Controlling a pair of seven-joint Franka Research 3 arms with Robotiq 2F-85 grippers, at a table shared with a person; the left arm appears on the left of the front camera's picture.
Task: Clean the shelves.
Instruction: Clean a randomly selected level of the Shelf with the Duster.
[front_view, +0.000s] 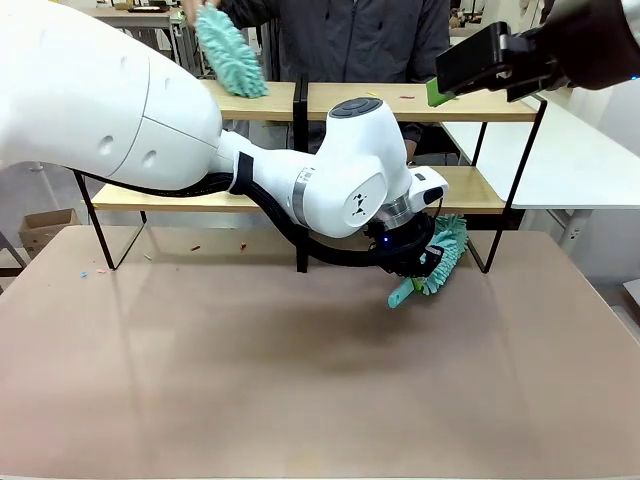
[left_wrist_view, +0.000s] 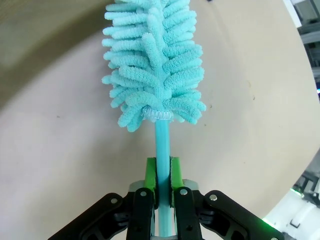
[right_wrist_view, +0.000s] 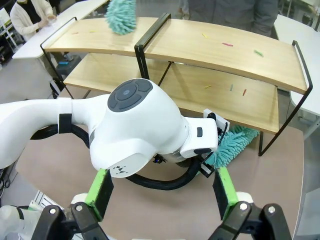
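Shelves (front_view: 480, 105) — light-wood boards, thin black frame — lie twelve o'clock of the left gripper (front_view: 418, 265), clamped on a fluffy teal duster (front_view: 448, 245) aimed one o'clock.

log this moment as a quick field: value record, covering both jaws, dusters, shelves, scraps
shelves: two light-wood boards on a black frame
left jaws: shut on the thin handle of a teal duster
held duster position: head low over the table, in front of the lower board's right half
right jaws: open, empty, held high, facing the shelves
person's duster: head against the upper board, left half
scraps: small coloured bits on both boards, a few on the table
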